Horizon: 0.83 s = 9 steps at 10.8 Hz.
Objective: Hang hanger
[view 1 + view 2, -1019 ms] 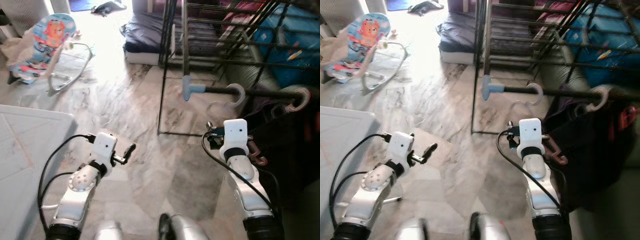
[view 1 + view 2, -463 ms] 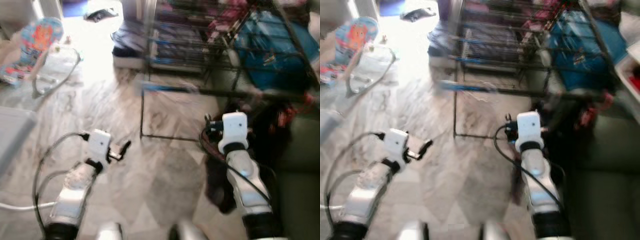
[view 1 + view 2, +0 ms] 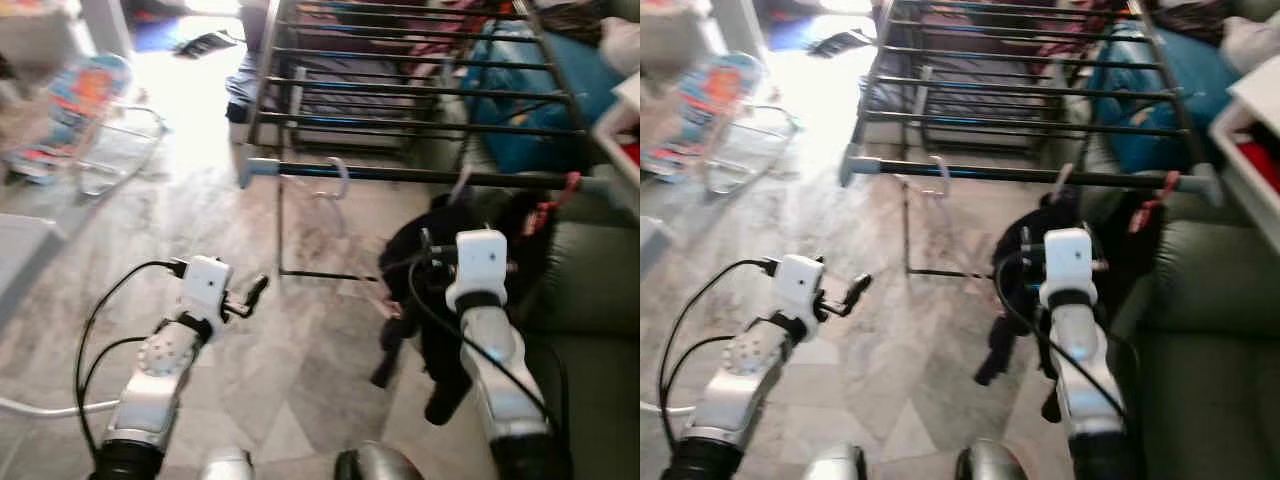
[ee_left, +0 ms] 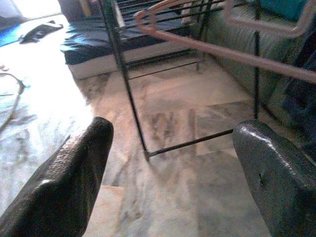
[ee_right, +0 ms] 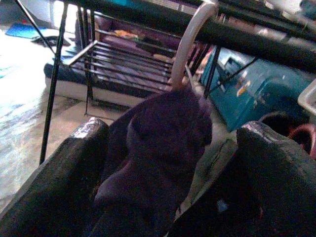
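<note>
The right tool (image 5: 168, 148), jaws spread, frames a dark garment (image 5: 158, 143) whose hanger hook (image 5: 190, 39) sits over the rack rail (image 5: 237, 37). Withdraw slowly, avoiding snags. The left tool (image 4: 168, 163) gapes empty over the floor (image 4: 197, 197).

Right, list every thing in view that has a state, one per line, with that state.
Pale plastic hanger carrying the dark garment: hooked over the rack's front bar.
Dark purple garment: hanging from that hanger, between the right fingers.
Empty pale hanger: hooked on the same bar.
Black metal drying rack: standing unfolded.
Left gripper: open, empty.
Right gripper: open around the garment.
</note>
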{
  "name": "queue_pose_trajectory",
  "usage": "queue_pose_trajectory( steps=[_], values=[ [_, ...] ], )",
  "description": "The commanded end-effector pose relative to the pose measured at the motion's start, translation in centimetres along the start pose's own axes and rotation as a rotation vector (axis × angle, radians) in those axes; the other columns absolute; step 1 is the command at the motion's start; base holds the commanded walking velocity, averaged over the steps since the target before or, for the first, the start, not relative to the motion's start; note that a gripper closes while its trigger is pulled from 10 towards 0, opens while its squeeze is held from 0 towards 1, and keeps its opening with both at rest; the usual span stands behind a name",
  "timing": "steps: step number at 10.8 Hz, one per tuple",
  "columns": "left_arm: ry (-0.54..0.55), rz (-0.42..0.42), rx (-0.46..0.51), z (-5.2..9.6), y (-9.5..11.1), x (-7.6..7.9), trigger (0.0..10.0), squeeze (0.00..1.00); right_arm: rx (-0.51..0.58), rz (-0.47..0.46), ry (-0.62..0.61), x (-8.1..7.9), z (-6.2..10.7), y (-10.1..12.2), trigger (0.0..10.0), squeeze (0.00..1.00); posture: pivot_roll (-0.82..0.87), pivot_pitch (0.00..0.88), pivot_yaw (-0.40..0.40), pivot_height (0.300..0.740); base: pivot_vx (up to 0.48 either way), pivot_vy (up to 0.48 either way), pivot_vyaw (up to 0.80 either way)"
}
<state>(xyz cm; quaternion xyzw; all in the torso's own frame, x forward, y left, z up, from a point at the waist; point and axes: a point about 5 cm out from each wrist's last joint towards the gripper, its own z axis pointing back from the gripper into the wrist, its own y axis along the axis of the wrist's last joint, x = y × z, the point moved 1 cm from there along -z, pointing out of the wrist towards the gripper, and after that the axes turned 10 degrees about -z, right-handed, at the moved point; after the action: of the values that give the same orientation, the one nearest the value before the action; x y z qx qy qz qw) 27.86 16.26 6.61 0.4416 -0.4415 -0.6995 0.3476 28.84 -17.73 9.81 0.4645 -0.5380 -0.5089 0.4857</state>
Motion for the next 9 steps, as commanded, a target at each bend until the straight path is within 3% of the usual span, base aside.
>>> queue_pose_trajectory(
  steps=[1,3,6,9],
  values=[
    [-0.005,-0.033,0.016,-0.3,0.5,-0.3,10.0,0.0,0.029,-0.015,-0.022,0.1,0.4,0.4,10.0,0.0,-0.02,0.068,0.006,0.74,-0.274,0.0,0.0],
    [-0.011,-0.054,0.023,-0.8,0.6,-0.2,10.0,0.0,0.031,-0.007,0.003,-0.2,0.1,0.5,10.0,0.0,-0.03,0.051,0.002,0.74,-0.36,0.0,0.0],
    [-0.001,-0.067,0.031,-1.4,1.0,-0.9,10.0,0.0,0.04,-0.046,-0.049,1.2,-1.5,1.0,10.0,0.0,-0.02,0.024,0.005,0.74,-0.406,0.0,0.0],
    [0.011,-0.082,0.066,-1.5,2.1,-0.8,10.0,0.0,0.04,-0.06,-0.014,0.6,-1.7,1.2,10.0,0.0,-0.01,0.044,-0.003,0.74,-0.414,0.0,0.0]
  ],
)
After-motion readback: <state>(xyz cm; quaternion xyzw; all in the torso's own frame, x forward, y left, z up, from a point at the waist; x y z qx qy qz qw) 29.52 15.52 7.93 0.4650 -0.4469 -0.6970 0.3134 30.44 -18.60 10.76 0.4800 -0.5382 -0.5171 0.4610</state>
